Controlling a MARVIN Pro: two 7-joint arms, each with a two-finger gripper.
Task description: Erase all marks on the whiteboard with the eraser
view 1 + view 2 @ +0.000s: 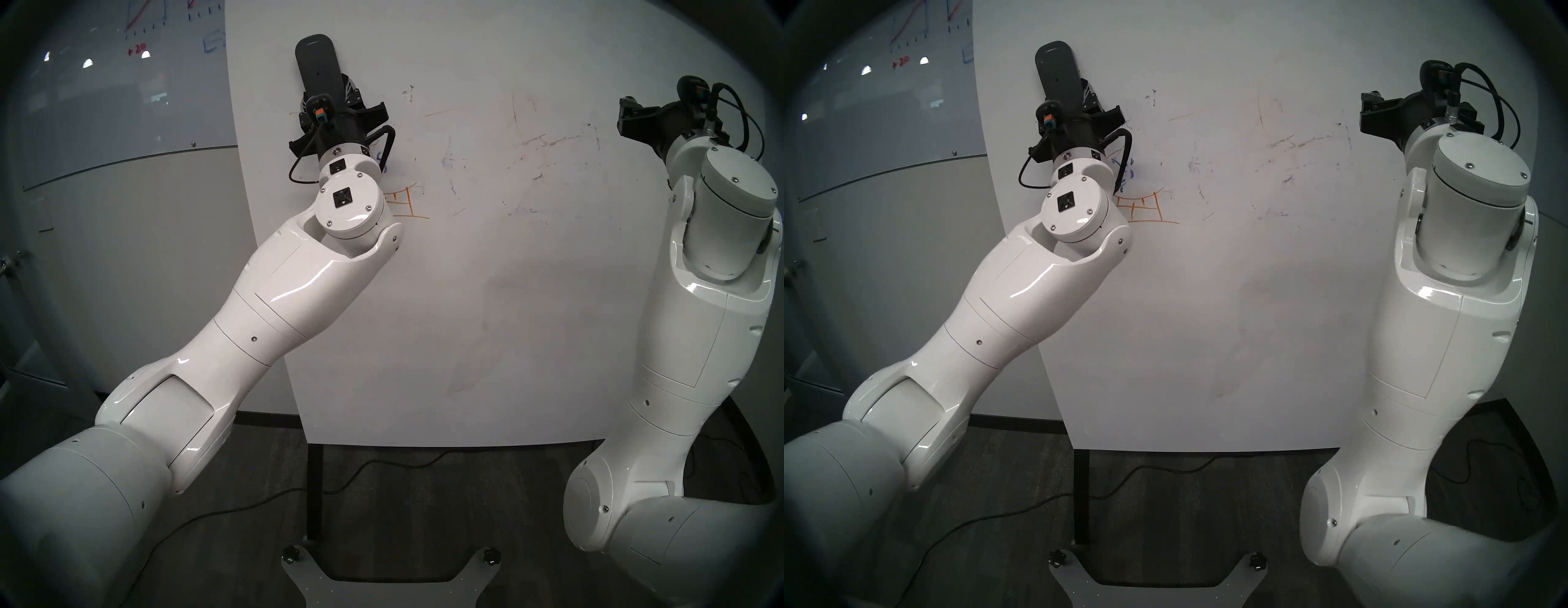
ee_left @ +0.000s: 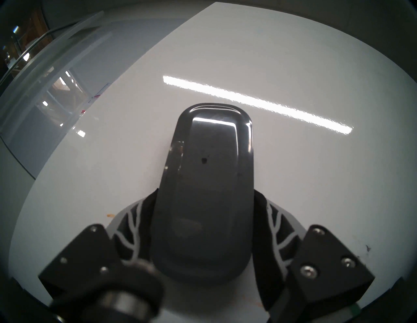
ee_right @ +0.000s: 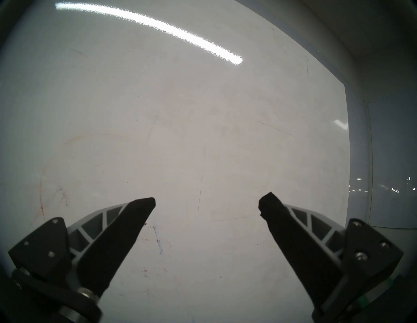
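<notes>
The left gripper [image 2: 203, 227] clamps the dark grey oblong eraser [image 2: 207, 180] by its lower half, so the pad apparently lies flat against the large glossy white whiteboard [image 1: 466, 297] near its upper left edge; orange and blue marks [image 1: 1144, 208] remain just below; the right gripper [image 3: 206, 201] hangs wide and empty.
</notes>
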